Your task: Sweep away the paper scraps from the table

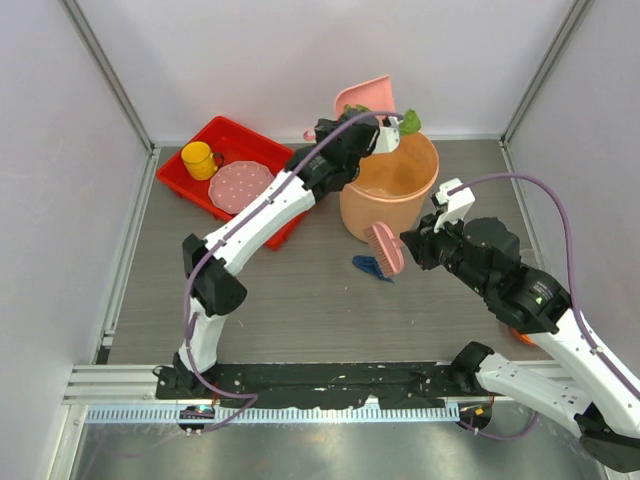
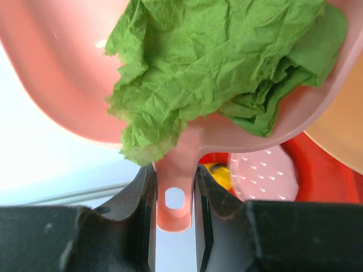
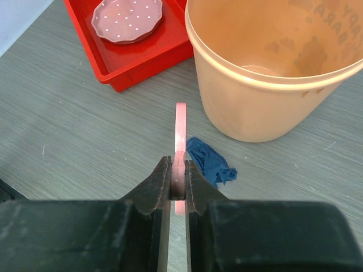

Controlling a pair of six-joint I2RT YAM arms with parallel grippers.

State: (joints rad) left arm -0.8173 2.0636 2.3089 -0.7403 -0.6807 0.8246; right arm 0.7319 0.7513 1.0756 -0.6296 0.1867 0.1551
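We see left pincer [image 2: 174,187] clamped on dustpan [image 2: 68,85] handle, top centre over bucket [image 3: 266,107], green scrap [image 2: 215,62] in pan. Right pincer [image 3: 178,175] grips brush [image 3: 181,130]. Blue scrap [image 3: 209,160] on surface [image 3: 85,141], mid-frame beside bucket. Tray [image 3: 142,62], plate [image 3: 127,20], cup [image 1: 200,160] upper left.
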